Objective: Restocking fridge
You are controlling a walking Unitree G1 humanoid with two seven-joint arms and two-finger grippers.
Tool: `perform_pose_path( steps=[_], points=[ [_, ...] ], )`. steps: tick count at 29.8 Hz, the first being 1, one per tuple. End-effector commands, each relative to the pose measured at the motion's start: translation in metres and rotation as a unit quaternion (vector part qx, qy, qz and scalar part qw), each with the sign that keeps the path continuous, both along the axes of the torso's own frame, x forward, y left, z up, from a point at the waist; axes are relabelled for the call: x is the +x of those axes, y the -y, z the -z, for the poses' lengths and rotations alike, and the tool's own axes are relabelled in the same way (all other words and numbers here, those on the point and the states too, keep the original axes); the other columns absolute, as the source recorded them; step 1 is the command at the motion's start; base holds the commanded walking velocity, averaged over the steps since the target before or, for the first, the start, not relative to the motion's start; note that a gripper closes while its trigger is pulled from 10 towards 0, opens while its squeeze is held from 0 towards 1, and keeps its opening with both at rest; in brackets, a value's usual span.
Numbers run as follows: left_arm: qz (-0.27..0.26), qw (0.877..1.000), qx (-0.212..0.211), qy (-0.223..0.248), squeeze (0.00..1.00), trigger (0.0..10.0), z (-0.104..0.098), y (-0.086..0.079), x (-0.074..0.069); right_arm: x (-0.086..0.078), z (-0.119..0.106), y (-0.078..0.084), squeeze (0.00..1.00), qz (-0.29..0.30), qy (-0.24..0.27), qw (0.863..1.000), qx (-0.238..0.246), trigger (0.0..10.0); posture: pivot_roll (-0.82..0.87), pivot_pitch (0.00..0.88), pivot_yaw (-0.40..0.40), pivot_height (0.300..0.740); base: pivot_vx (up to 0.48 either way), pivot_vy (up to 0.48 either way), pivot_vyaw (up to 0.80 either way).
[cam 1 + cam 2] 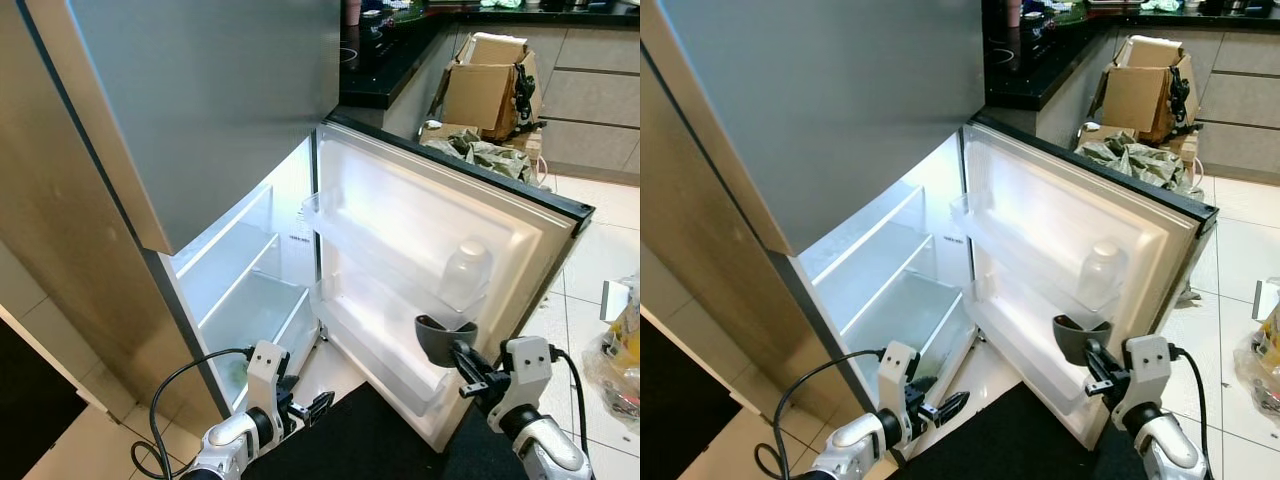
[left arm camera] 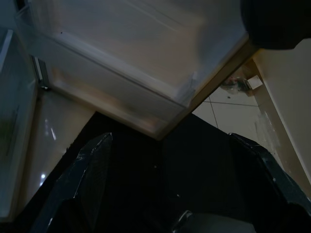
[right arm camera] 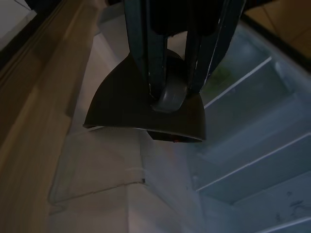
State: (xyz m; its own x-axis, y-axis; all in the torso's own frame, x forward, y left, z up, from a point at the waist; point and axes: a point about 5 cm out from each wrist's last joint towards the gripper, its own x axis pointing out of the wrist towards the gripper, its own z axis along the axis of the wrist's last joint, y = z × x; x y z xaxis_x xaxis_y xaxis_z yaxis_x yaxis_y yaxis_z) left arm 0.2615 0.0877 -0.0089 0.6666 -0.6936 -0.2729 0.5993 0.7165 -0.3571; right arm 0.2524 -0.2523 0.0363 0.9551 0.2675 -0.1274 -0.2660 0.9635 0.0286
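A kitchen with pale floor tiles, a dark countertop (image 1: 385,75) at the back, and an open cardboard box (image 1: 488,88) beside crumpled packaging on the floor. In front stands a steel fridge (image 1: 200,110) with its lower door (image 1: 440,250) swung wide open, showing lit white shelves (image 1: 245,290) inside and moulded door racks (image 1: 385,345). A translucent plastic bottle (image 1: 465,272) stands in a rack on the door.

The right gripper (image 1: 462,362) hangs just in front of the lower door rack, its two black fingers (image 3: 155,46) clamped on the stem or handle of a dark grey bowl-shaped item (image 1: 445,338), possibly a small cup or scoop. The item sits close beside the bottle's rack, not yet set down. The left gripper (image 1: 318,405) is low near the fridge's bottom edge, fingers apart and holding nothing.

As a judgement, the grip on so narrow a stem looks slight, so the item could twist or slip when it meets the rack lip, and a careless push could knock the bottle.

What the dark item actually is stays hard to tell. The lowest fridge compartment is partly hidden by the left arm, with something green showing dimly inside it. Both wrist views are dim.
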Motion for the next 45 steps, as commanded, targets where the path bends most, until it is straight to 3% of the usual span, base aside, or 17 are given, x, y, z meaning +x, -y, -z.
perform_pose_path(
  steps=[1,4,11,19,21,28,33,40,42,45],
  points=[
    [0.004,1.000,0.009,-0.003,0.00,10.0,0.003,-0.001,-0.002,0.011,-0.018,-0.014,0.00,-0.052,0.044,0.998,-0.018,10.0,-0.18,0.031,0.065,0.740,0.000,0.000,0.00],
    [0.008,1.000,0.013,-0.003,0.00,10.0,0.003,-0.001,-0.003,0.000,-0.006,-0.023,0.00,-0.095,0.006,0.995,-0.023,10.0,-0.18,0.031,0.067,0.740,0.000,0.000,0.00],
    [0.009,1.000,0.015,-0.003,0.00,10.0,0.004,-0.001,-0.003,-0.013,0.003,-0.041,0.00,-0.164,-0.024,0.986,-0.008,10.0,-0.18,0.034,0.071,0.740,0.000,0.000,0.00],
    [-0.033,0.998,0.039,-0.035,0.00,10.0,0.015,-0.014,-0.010,-0.004,-0.012,-0.062,0.00,-0.201,0.005,0.980,0.010,10.0,-0.17,0.033,0.066,0.740,0.000,0.000,0.00],
    [-0.056,0.995,0.053,-0.059,0.00,10.0,0.023,-0.024,-0.016,0.004,-0.019,-0.065,0.00,-0.193,0.020,0.981,-0.003,10.0,-0.17,0.032,0.064,0.740,0.000,0.000,0.00],
    [-0.104,0.984,0.089,-0.118,0.00,10.0,0.043,-0.045,-0.036,0.022,-0.033,-0.055,0.00,-0.134,0.054,0.989,-0.038,10.0,-0.16,0.029,0.057,0.740,0.000,0.000,0.00],
    [-0.134,0.970,0.120,-0.165,0.00,10.0,0.058,-0.064,-0.059,0.030,-0.046,-0.039,0.00,-0.081,0.081,0.992,-0.057,10.0,-0.17,0.029,0.057,0.740,0.000,0.000,0.00],
    [-0.147,0.963,0.130,-0.183,0.00,10.0,0.063,-0.070,-0.067,0.033,-0.048,-0.024,0.00,-0.032,0.082,0.993,-0.083,10.0,-0.17,0.030,0.060,0.740,0.000,0.000,0.00],
    [-0.152,0.961,0.133,-0.190,0.00,10.0,0.065,-0.073,-0.070,0.035,-0.048,-0.009,0.00,0.015,0.074,0.991,-0.109,10.0,-0.17,0.034,0.062,0.740,0.000,0.000,0.00],
    [-0.153,0.960,0.135,-0.191,0.00,10.0,0.066,-0.074,-0.071,0.035,-0.048,0.003,0.00,0.044,0.069,0.989,-0.125,10.0,-0.17,0.034,0.062,0.740,0.000,0.000,0.00]
  ],
)
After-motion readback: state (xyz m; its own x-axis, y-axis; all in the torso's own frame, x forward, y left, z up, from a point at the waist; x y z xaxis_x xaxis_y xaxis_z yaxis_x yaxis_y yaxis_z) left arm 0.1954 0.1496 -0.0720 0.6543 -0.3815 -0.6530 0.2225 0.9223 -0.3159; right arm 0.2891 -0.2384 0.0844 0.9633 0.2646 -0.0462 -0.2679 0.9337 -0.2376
